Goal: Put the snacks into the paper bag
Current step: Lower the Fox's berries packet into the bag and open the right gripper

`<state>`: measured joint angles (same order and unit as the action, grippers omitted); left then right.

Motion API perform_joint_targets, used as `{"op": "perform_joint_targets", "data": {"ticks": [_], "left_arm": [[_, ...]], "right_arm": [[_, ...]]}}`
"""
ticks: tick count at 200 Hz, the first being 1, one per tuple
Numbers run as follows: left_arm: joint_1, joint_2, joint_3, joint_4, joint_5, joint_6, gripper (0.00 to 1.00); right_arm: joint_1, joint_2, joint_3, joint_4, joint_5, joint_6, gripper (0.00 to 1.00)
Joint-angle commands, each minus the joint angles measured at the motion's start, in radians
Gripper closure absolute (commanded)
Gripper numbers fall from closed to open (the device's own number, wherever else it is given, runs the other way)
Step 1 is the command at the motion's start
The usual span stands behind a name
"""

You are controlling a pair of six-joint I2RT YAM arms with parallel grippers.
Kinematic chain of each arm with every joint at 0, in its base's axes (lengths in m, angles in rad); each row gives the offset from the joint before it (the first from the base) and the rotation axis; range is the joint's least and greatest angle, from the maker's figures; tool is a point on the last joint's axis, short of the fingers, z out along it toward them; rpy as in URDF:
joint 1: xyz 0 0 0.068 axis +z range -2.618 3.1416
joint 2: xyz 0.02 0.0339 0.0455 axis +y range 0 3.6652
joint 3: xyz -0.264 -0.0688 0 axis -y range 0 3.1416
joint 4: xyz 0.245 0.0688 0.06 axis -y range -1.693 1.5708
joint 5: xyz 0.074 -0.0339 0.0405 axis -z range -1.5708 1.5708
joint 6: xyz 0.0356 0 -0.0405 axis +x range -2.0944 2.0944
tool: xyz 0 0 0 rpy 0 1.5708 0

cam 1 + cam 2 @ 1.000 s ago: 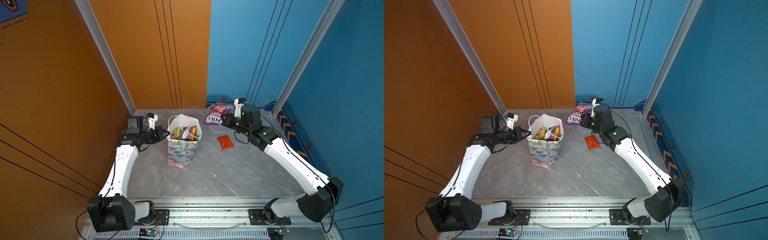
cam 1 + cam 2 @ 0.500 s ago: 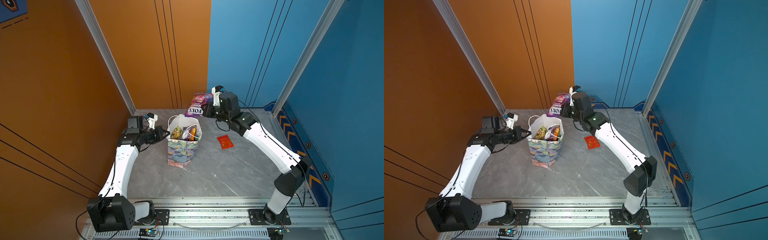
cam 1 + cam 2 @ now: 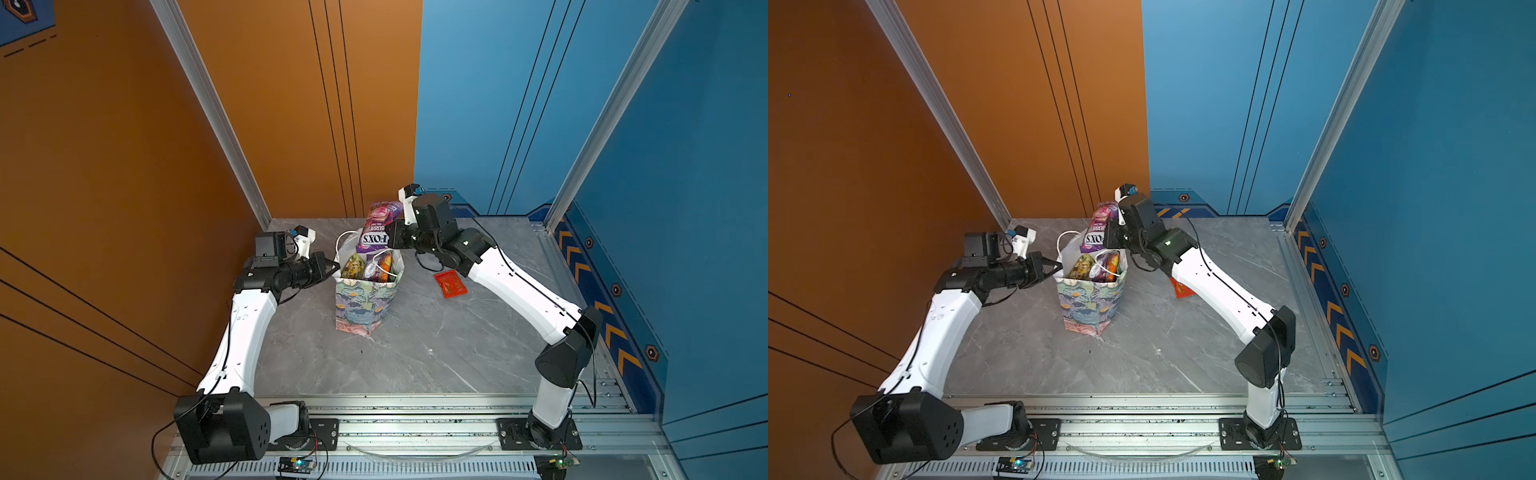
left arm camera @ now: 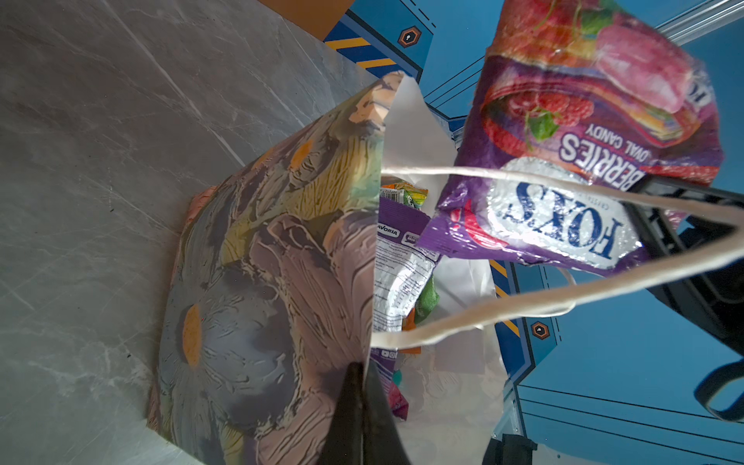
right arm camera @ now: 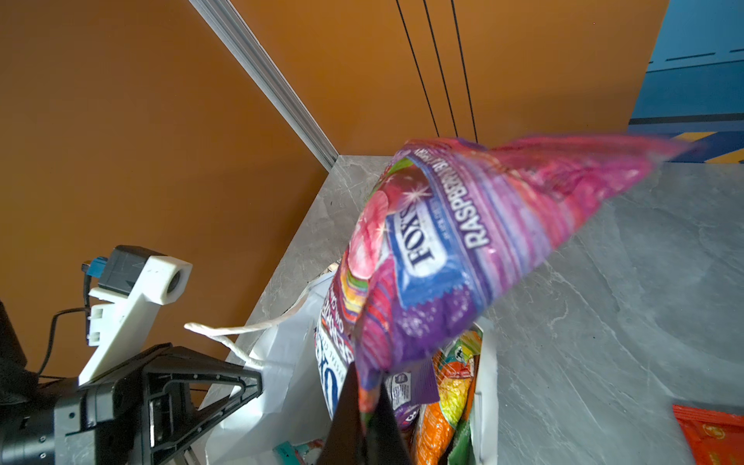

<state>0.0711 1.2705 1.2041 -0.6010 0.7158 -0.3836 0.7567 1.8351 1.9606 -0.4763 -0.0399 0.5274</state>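
Right gripper (image 5: 364, 386) clamped on purple FOX'S packet (image 3: 376, 232), held tilted over paper bag (image 3: 365, 303) mouth. Left gripper (image 4: 361, 374) pinched shut on its rim. Red packet (image 3: 451, 283) lies on table (image 3: 415, 353).

Left arm (image 3: 249, 328): white shells, black joints; perforated black shoulder housing (image 3: 224, 430) at 7 o'clock in a top view.
Right arm (image 3: 523, 291): same white and black; green light (image 3: 1168, 242) on a wrist joint.
Wrist cameras (image 3: 305, 243): white mounts, blue plugs.
Cables (image 5: 51, 334): thin, black.
Base plates (image 3: 536, 434): black, screwed to aluminium rail (image 3: 415, 419).
Left gripper (image 4: 361, 368), right gripper (image 5: 364, 386): black tapered fingers.
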Motion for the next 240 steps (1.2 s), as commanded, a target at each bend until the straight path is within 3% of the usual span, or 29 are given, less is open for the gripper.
{"op": "perform_joint_targets", "data": {"ticks": [1, 114, 240], "left_arm": [[-0.001, -0.013, -0.010, -0.002, 0.026, 0.000, 1.00], [-0.001, -0.013, -0.009, -0.002, 0.027, 0.001, 1.00], [-0.001, -0.020, -0.013, -0.002, 0.027, -0.001, 1.00]], "right_arm": [[0.011, -0.044, -0.011, 0.011, 0.047, -0.026, 1.00], [0.091, -0.079, -0.118, 0.036, 0.050, 0.015, 1.00], [0.095, 0.105, 0.035, 0.044, -0.040, 0.076, 1.00]]}}
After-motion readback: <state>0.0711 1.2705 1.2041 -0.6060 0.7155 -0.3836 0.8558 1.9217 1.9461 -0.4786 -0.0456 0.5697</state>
